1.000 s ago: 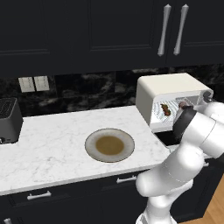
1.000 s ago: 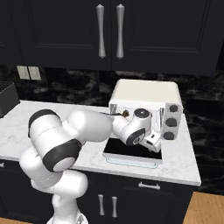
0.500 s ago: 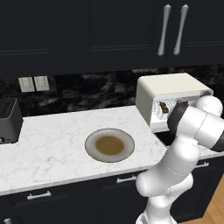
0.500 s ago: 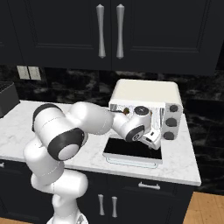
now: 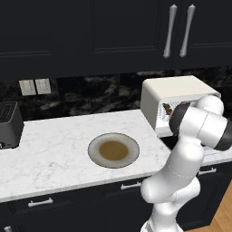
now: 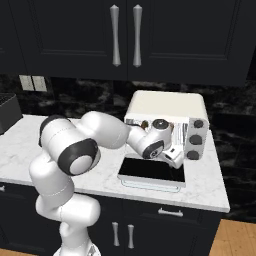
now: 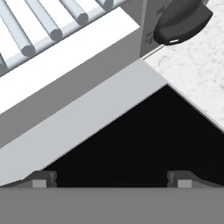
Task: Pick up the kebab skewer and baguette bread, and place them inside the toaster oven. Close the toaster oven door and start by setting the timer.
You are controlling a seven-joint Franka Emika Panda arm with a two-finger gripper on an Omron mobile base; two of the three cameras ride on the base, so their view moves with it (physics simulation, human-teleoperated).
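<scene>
- The white arm's two-finger gripper (image 6: 172, 156) is hanging low in front of the cream-white boxy toaster oven (image 6: 167, 107), which is sitting at the right end of the white marble tabletop (image 5: 54, 154), against the dark back wall.
- In the hand view the gripper (image 7: 111, 178) is showing its two small dark finger tips (image 7: 40, 179) spread as wide as they go, with nothing between them; it is holding nothing.
- The toaster oven door (image 6: 152, 171), a wide dark glass panel in a pale frame, is lying folded down flat and open, reaching out toward the front edge of the tabletop; the gripper is hovering just above it, near its right side.
- The hand view is looking down on that dark glass (image 7: 144, 144), with the pale wire rack bars (image 7: 39, 26) at the top left and one dark knob (image 7: 179, 19) at the top right.
- In the left base view a small dark brown lumpy kebab skewer (image 5: 167, 109) is sitting inside the oven's open mouth, on the rack.
- I cannot make out the baguette bread with any certainty.
- A round grey plate with a brown centre (image 5: 113, 150) is sitting mid-tabletop, well apart from the oven.
- A black slot toaster (image 5: 9, 123) is standing at the far left end.
</scene>
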